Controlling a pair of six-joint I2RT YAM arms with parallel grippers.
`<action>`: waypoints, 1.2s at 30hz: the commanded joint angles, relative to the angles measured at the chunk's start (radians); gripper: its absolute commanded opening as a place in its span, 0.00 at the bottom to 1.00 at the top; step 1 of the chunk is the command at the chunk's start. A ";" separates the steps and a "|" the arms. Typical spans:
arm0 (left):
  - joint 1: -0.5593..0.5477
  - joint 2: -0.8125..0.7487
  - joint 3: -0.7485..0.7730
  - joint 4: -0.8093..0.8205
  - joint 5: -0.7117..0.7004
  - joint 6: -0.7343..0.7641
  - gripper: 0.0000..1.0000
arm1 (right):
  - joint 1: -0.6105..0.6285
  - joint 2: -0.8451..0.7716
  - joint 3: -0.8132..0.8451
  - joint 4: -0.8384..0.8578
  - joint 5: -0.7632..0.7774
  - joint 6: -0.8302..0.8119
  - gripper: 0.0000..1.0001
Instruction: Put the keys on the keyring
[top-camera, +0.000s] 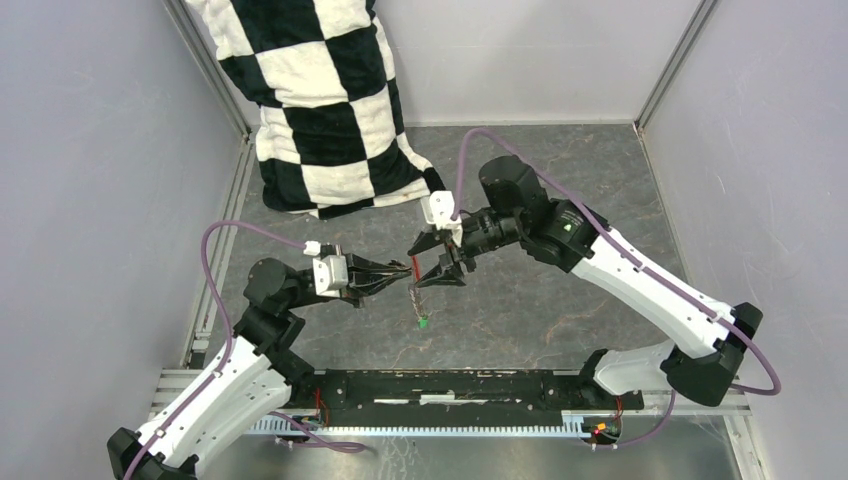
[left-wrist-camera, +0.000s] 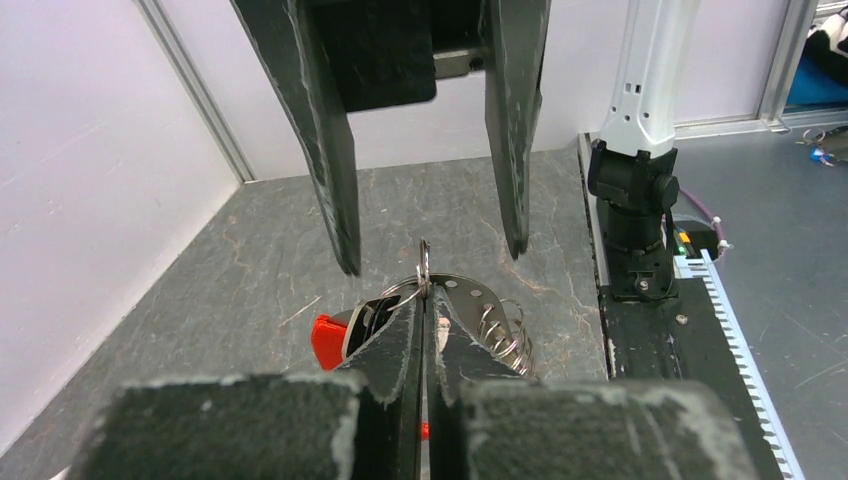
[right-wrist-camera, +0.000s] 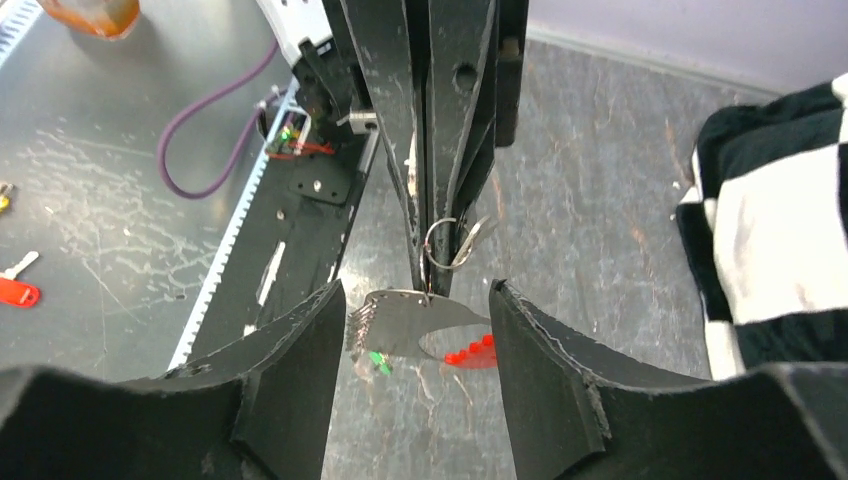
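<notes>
Keyring (left-wrist-camera: 424, 265) pinched in closed left hand (left-wrist-camera: 427, 308).

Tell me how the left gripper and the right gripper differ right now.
The left gripper has its black fingers pressed shut; the right gripper has its black fingers standing apart. The left gripper pinches the thin metal keyring; the right gripper grips nothing, its fingers either side of the dangling red plastic piece. Both hang above the grey table, tips facing each other.
</notes>
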 joint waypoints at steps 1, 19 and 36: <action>-0.003 0.001 0.057 -0.018 -0.012 -0.033 0.02 | 0.020 -0.003 0.052 -0.076 0.095 -0.103 0.60; -0.003 0.003 0.059 -0.043 -0.016 -0.026 0.02 | 0.105 0.056 0.174 -0.142 0.195 -0.131 0.47; -0.003 0.001 0.067 -0.058 -0.018 -0.013 0.02 | 0.126 0.085 0.209 -0.193 0.242 -0.146 0.33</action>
